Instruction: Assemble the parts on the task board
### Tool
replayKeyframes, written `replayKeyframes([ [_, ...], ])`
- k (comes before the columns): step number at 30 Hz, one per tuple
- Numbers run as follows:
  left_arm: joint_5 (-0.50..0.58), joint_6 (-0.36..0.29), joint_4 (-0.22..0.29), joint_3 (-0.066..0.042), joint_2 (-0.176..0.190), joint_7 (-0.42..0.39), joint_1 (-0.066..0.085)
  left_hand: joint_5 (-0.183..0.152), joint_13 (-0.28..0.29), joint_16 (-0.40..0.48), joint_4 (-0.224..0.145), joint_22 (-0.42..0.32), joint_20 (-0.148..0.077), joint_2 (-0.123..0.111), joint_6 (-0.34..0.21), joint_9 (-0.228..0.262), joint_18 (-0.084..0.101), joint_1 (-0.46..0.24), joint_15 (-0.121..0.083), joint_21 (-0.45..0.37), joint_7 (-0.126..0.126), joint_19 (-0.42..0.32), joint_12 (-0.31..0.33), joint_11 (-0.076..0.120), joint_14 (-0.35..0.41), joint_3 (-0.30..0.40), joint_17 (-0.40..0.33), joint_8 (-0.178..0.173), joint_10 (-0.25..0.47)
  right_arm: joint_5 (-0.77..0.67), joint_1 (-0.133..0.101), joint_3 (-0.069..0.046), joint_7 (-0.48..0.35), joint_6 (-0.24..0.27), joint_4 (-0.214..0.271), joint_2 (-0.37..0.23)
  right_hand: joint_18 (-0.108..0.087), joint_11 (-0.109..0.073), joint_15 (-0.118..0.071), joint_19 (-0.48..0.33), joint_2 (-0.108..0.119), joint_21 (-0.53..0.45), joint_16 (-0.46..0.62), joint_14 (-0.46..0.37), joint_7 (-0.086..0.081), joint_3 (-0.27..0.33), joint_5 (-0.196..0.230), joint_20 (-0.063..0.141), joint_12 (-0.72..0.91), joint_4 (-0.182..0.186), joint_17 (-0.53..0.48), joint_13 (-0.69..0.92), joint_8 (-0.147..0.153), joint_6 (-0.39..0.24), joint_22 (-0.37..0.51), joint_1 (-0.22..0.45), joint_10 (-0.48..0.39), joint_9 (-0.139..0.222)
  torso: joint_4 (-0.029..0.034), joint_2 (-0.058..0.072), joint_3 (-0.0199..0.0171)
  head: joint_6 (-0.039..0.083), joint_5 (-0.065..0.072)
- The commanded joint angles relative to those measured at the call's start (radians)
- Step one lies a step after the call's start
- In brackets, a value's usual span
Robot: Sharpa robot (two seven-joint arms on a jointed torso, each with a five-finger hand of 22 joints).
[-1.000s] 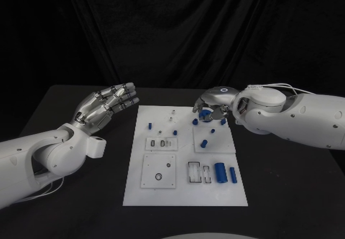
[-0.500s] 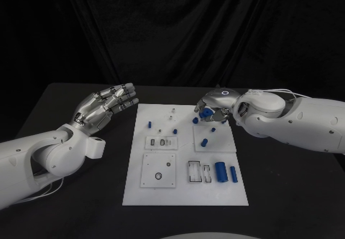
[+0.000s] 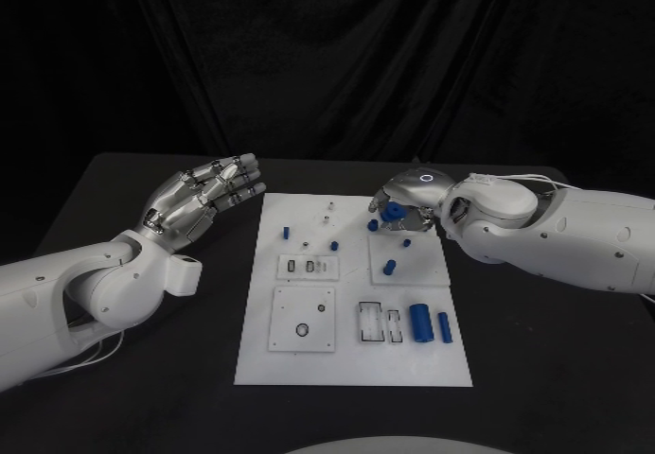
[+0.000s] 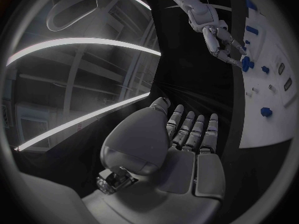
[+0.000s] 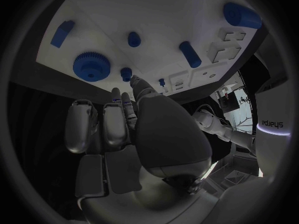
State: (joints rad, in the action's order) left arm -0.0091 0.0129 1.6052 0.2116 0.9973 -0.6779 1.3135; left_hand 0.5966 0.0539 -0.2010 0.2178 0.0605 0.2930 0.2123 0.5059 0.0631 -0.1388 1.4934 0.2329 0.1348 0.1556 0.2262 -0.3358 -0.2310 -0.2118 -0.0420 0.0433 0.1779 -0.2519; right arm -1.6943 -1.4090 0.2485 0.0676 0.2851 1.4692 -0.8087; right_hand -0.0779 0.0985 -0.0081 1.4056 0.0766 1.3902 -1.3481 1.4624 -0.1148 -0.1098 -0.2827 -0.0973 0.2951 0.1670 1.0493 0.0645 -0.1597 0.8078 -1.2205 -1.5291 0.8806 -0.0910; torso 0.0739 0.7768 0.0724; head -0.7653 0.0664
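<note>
We see the task board (image 3: 352,369) lying flat on the black tabletop (image 3: 136,397), between our two arms. Our left hand (image 3: 203,197) is raised above the tabletop just off the board's far-left corner, palm turned toward the board, fingers straight and spread apart, holding nothing. From the left wrist view the same hand (image 4: 187,139) shows flat, with its fingers side by side and nothing against them.

Our right hand (image 3: 405,200) hangs over the far right corner of the board, fingers pointing down. Directly under its fingertips is a blue gear (image 3: 392,214); from the head view we cannot tell whether the fingers touch it or only hover above it. In the right wrist view the gear (image 5: 91,66) sits on the white board just beyond the fingertips (image 5: 136,82), and the fingers are drawn close together with nothing visible between them.

Beside this hand, toward the middle of the board, small blue pegs (image 3: 389,268) stand on a raised white square. Farther from the hand, at the near end of the board, two blue cylinders (image 3: 420,323) lie side by side next to a rectangular slot (image 3: 370,322). Closer to our left hand, another small blue peg (image 3: 287,232) stands near the board's left edge.
</note>
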Motion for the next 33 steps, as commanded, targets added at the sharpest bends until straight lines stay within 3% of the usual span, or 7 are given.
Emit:
replayKeyframes([
  [1, 0.004, 0.022, -0.001, 0.000, 0.002, -0.211, 0.002, 0.007, 0.002, -0.005, -0.001, -0.001, 0.000, -0.006, 0.005, 0.001, 0.018, -0.004, 0.006, 0.000, 0.002, 0.003, -0.003, -0.007, -0.001, 0.007, 0.002, 0.004, 0.001, -0.015, 0.009, -0.001, 0.024, 0.036, -0.010, 0.006, 0.000, 0.005, 0.004, -0.006, -0.003, -0.003, 0.002, 0.013, -0.001, -0.007, -0.004, -0.003, -0.006, 0.000, -0.002, 0.002, 0.002, 0.011, 0.001, -0.009, -0.005, -0.001, -0.0003, -0.001, 0.0006, -0.002, -0.001],
  [14, 0.004, 0.033, -0.009, 0.000, -0.001, -0.206, 0.002, 0.007, 0.002, -0.005, -0.001, -0.001, 0.000, -0.006, 0.004, 0.001, 0.019, -0.004, 0.006, 0.000, 0.003, 0.003, -0.004, -0.007, 0.000, 0.009, 0.002, 0.003, 0.000, -0.015, 0.032, -0.001, 0.012, 0.058, -0.054, 0.035, -0.001, 0.008, 0.016, -0.013, -0.012, -0.008, 0.006, 0.011, -0.004, -0.019, -0.013, -0.012, -0.013, 0.004, -0.009, 0.002, 0.006, 0.015, 0.008, -0.005, -0.003, -0.002, 0.0030, -0.001, -0.0005, -0.004, 0.002],
  [27, 0.004, 0.040, -0.013, 0.000, -0.001, -0.199, 0.002, 0.006, 0.002, -0.005, -0.004, -0.002, 0.000, -0.005, 0.004, 0.001, 0.021, -0.004, 0.007, -0.001, 0.004, 0.003, -0.007, -0.009, 0.000, 0.016, 0.002, 0.003, 0.000, -0.015, 0.047, -0.001, -0.012, 0.073, -0.081, 0.058, -0.001, 0.011, 0.026, -0.013, -0.017, -0.006, 0.003, 0.011, -0.004, -0.036, -0.016, -0.024, -0.013, 0.009, -0.003, 0.004, 0.003, 0.037, 0.002, 0.002, 0.022, -0.006, 0.0002, -0.002, -0.0012, -0.007, 0.002],
  [33, 0.004, 0.039, -0.013, 0.000, 0.002, -0.196, 0.002, 0.006, 0.002, -0.007, -0.006, -0.002, 0.000, -0.003, 0.006, 0.001, 0.023, -0.006, 0.008, -0.001, 0.007, 0.003, -0.009, -0.012, -0.001, 0.027, 0.002, 0.005, 0.000, -0.015, 0.057, -0.002, -0.017, 0.078, -0.088, 0.064, -0.001, 0.013, 0.030, -0.014, -0.013, -0.004, 0.001, 0.010, -0.005, -0.069, -0.052, -0.029, -0.024, 0.008, -0.001, 0.002, -0.007, 0.076, -0.004, -0.004, 0.041, -0.015, -0.0011, -0.002, -0.0016, -0.010, 0.000],
])
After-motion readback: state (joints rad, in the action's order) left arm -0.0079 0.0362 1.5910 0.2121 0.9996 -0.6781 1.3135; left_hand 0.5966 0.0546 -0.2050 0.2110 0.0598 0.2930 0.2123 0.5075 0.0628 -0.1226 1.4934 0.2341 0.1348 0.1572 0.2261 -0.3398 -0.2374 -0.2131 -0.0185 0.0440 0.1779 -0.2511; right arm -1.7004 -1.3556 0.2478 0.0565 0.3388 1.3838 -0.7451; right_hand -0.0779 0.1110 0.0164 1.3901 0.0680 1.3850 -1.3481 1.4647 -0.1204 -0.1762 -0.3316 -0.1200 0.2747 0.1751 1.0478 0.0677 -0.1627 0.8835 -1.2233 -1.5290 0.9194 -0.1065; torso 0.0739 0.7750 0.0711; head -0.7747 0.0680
